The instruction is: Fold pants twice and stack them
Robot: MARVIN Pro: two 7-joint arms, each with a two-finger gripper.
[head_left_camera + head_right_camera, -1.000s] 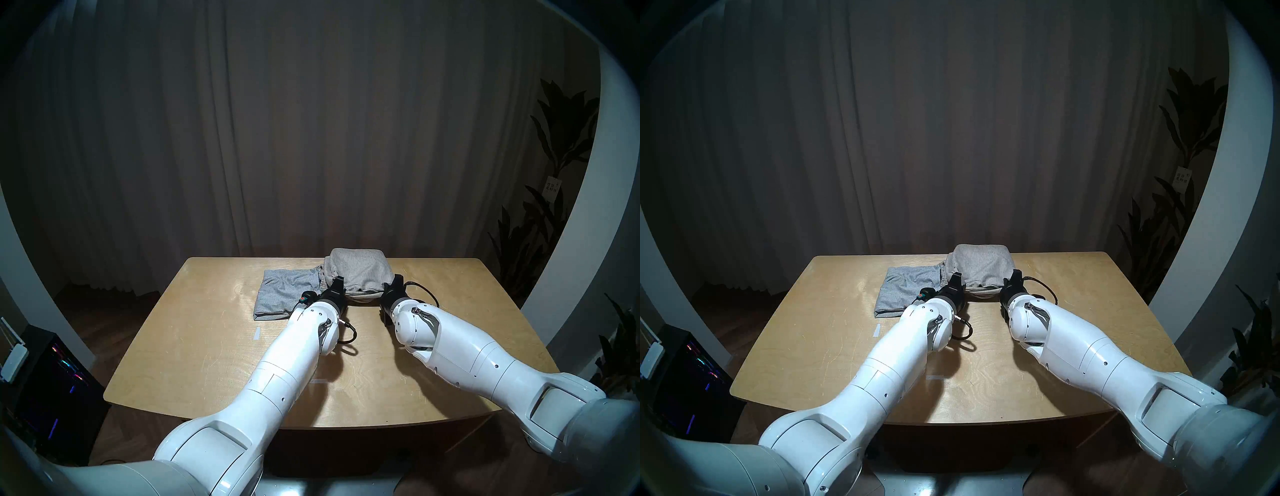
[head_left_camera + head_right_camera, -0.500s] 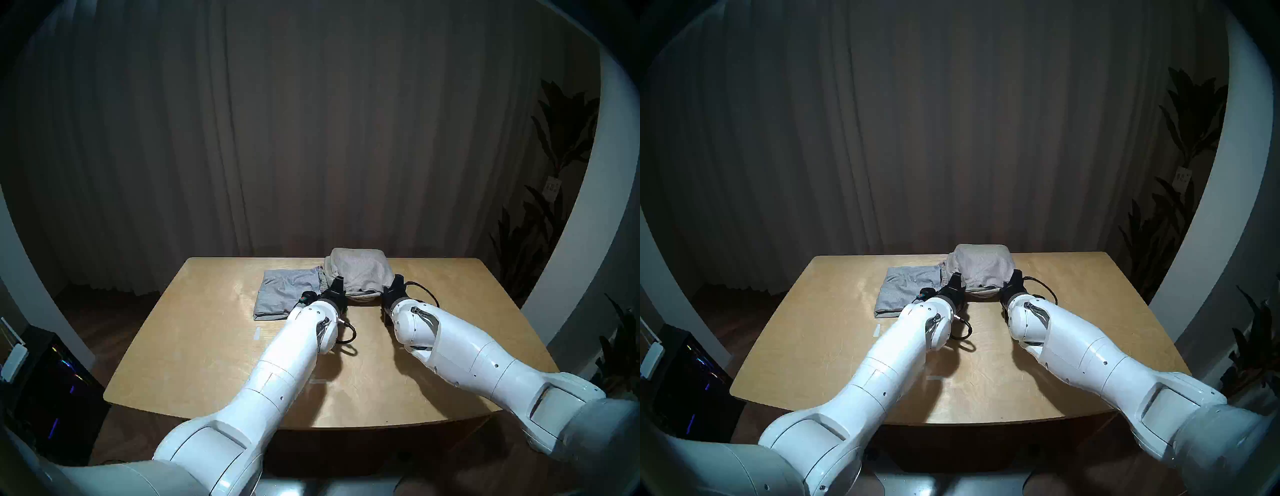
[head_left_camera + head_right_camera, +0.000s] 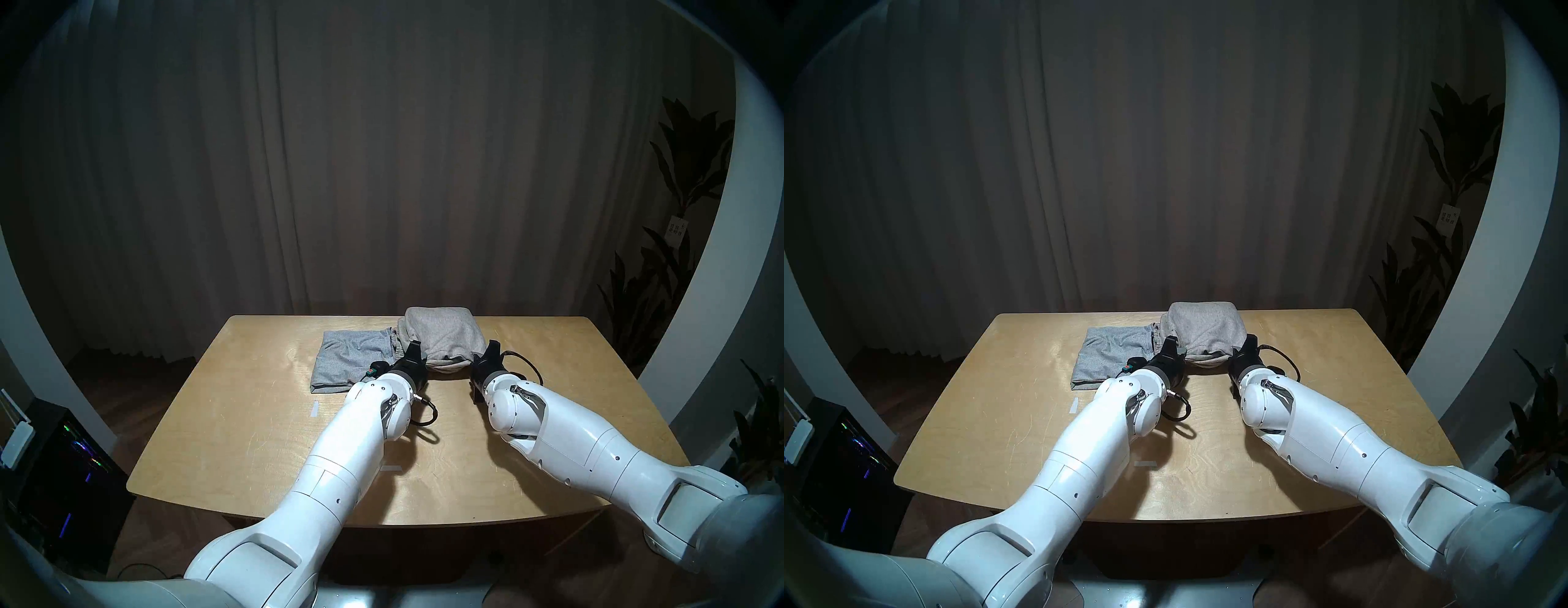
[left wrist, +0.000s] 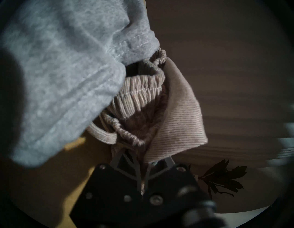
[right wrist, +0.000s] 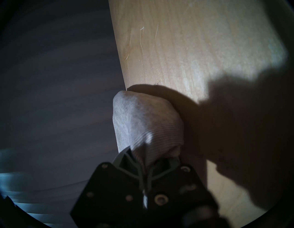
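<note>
The beige-grey pants (image 3: 441, 337), folded, lay at the far edge of the worktop (image 3: 237, 424). The left hand (image 3: 418, 350) was clamped on their near left corner, the right hand (image 3: 488, 352) on their near right corner. The light grey pants (image 3: 348, 361) lay folded just left of them, touching.

both white arms reach in from bottom corners toward frame centre. left gripper (image 3: 418, 349) & right gripper (image 3: 488, 351) point slightly down, jaws clamped tight, side by side.
</note>
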